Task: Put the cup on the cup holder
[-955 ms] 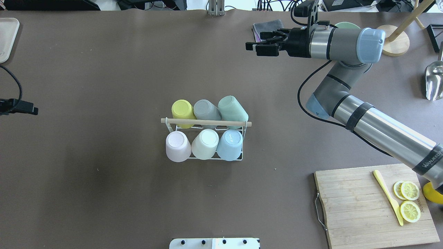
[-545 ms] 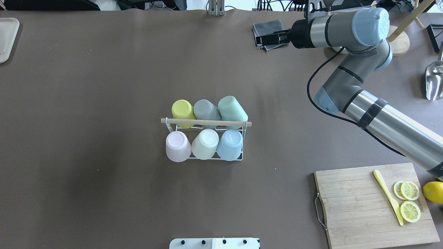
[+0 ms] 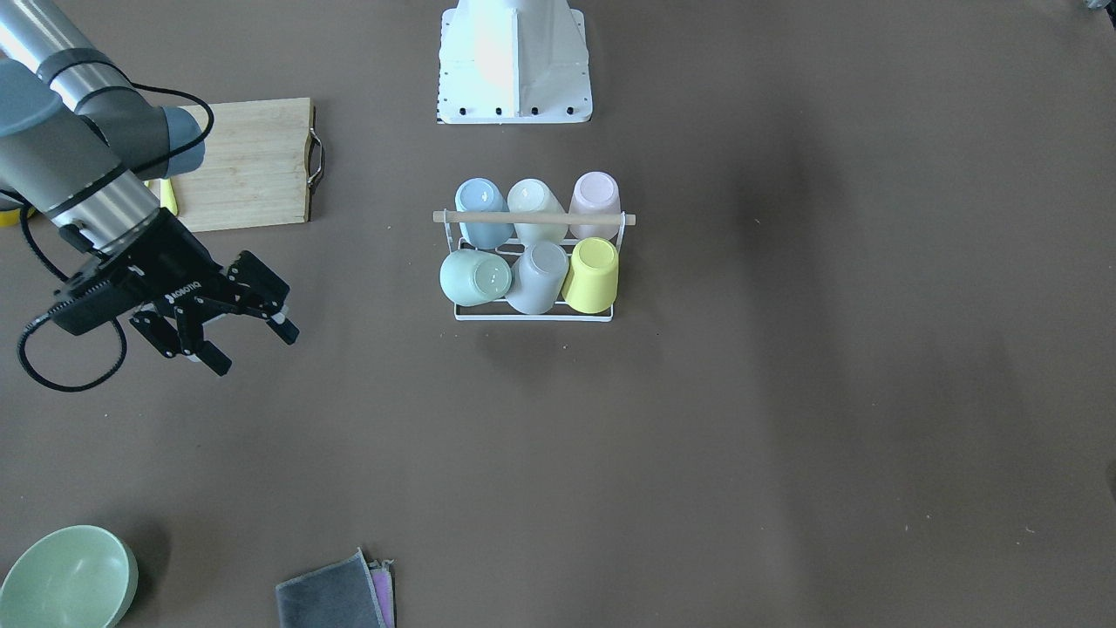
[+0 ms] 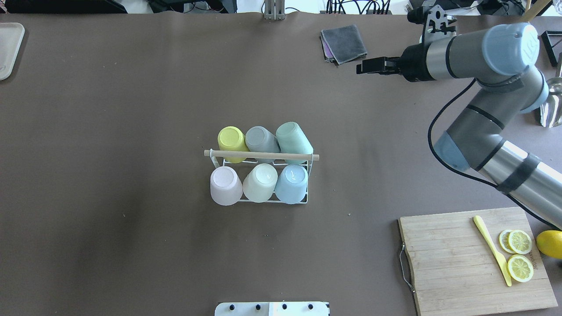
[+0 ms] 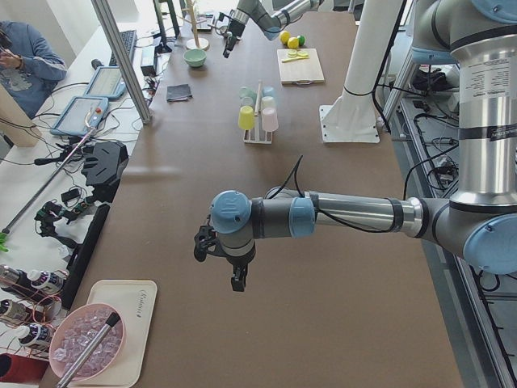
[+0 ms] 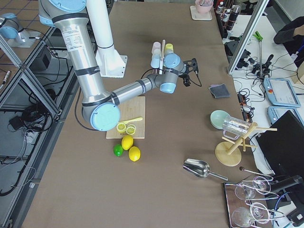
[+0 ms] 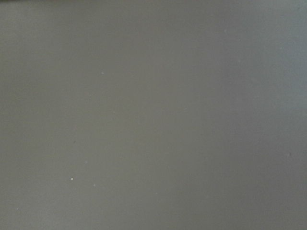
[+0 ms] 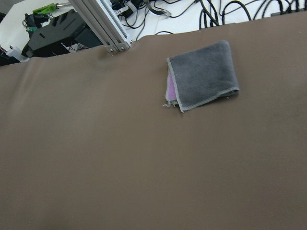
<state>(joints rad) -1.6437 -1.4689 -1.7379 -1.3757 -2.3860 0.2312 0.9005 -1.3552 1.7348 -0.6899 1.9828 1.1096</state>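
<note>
The right gripper [image 3: 251, 347] has swung away to the robot's right since a second ago, uncovering the grey cloth [image 4: 347, 41] it was hanging over, and the dark shape at the overhead view's left edge has gone. Its jaws stand wide apart and hold nothing. The cup holder [image 4: 261, 155] sits mid-table, well apart from both arms, with six cups [image 4: 261, 182] upended on it, three on each side of the wooden rod [image 3: 534, 218], so every place looks taken (I see no loose cup on the table [image 4: 131, 109]). From the right gripper the rack lies toward the robot's left and closer to its base, its rod running left to right across the table. The left gripper [image 5: 237, 277] shows only in the left side view, so I cannot tell how its jaws stand; it hangs farther from the rack than the right one, by my judgement. The task looks finished, the right arm clearing away.
</note>
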